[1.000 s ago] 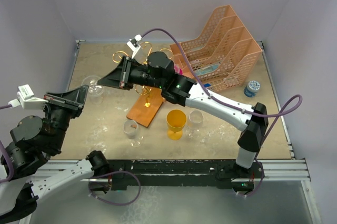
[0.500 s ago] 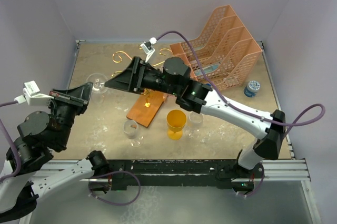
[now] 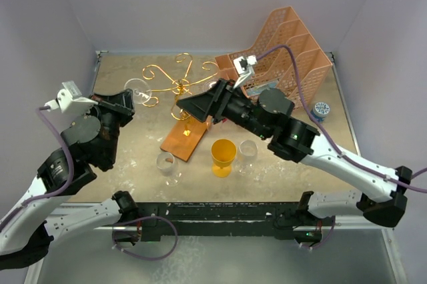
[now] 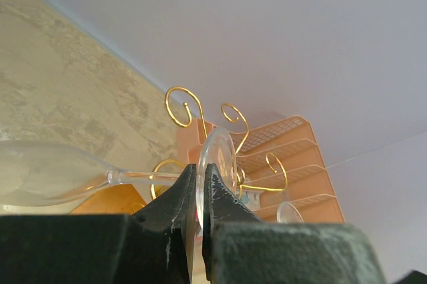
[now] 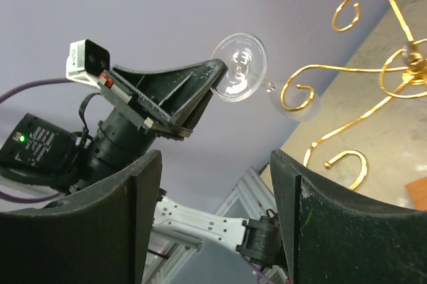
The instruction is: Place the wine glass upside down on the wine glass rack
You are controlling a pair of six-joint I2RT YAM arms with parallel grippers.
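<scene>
Glass: clear stemmed glass, held off the bench just left of the rack.
Left tool: your left tool is closed on the rim of the glass's foot. The foot sits edge-on between the fingers, and the stem runs down to the bowl.
Right tool: your right tool has its fingers spread wide and holds nothing. It hovers over the rack's copper base, on the far side of the post from the glass.
Rack: upright at mid-bench, with gold scroll arms fanning out from a central post.
Key relation: the rack lies to the right of the left tool, and its nearest scrolls are just beside the glass.
Long axis: the stem looks closer to upright than level, so the glass is already bowl-down.
Nearer arm: both tools are close to the rack, but only the left one carries the glass, so the hang is probably its job.
Next move, as a judgement: you likely need to keep the bowl downward and slide the stem between two wires so the foot rests on top.
Hard to see: the bowl is cut off at the edge of the left wrist view. The top view shows the glass only as a faint ring. You cannot tell whether the bowl touches a scroll.
</scene>
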